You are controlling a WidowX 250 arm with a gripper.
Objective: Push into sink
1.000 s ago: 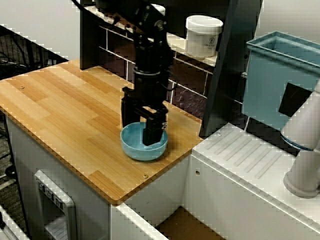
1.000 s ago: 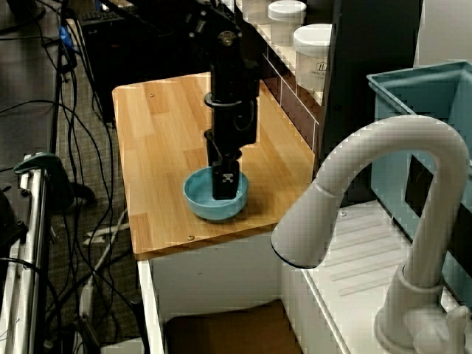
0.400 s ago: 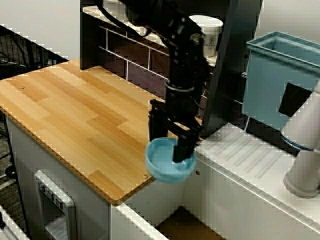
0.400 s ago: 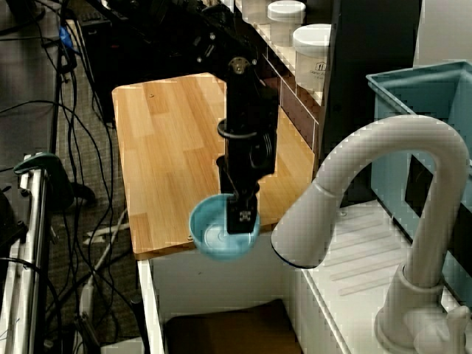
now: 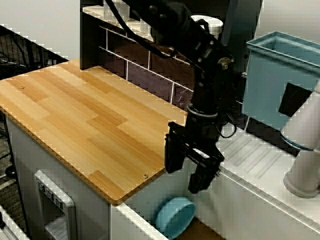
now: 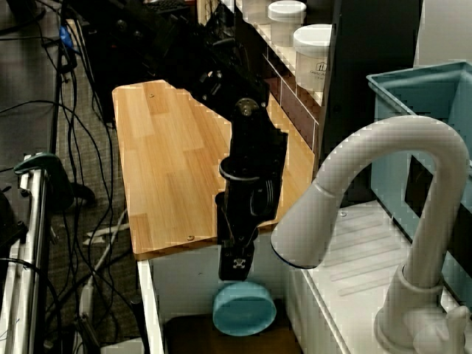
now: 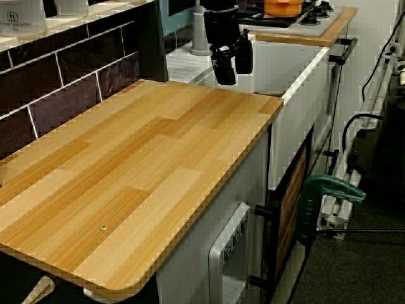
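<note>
The round, smooth light blue bowl [image 5: 175, 217] lies tilted inside the white-walled sink [image 5: 145, 199], bottom centre of frame. Above it, past the wooden surface [image 5: 75, 120] edge, the black hand [image 5: 192, 167] hangs open, holding nothing.

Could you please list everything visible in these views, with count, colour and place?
Bowl: one, light blue, tilted on its side down in the sink, apart from the gripper.
Sink: one, white walls with a brown floor, beside the wooden counter.
Counter: one, light wood, left of the sink.
Tub: one, light blue, behind the draining surface.
Draining surface: one, white, ribbed, right of the sink.
Tap: one, white, arching over the sink.
Jars: at least two, white, on the shelf above the dark tiled wall.
Pot: one, orange, on the stove beyond the sink.
Gripper: one, black, open and empty, above the sink by the counter edge.
</note>
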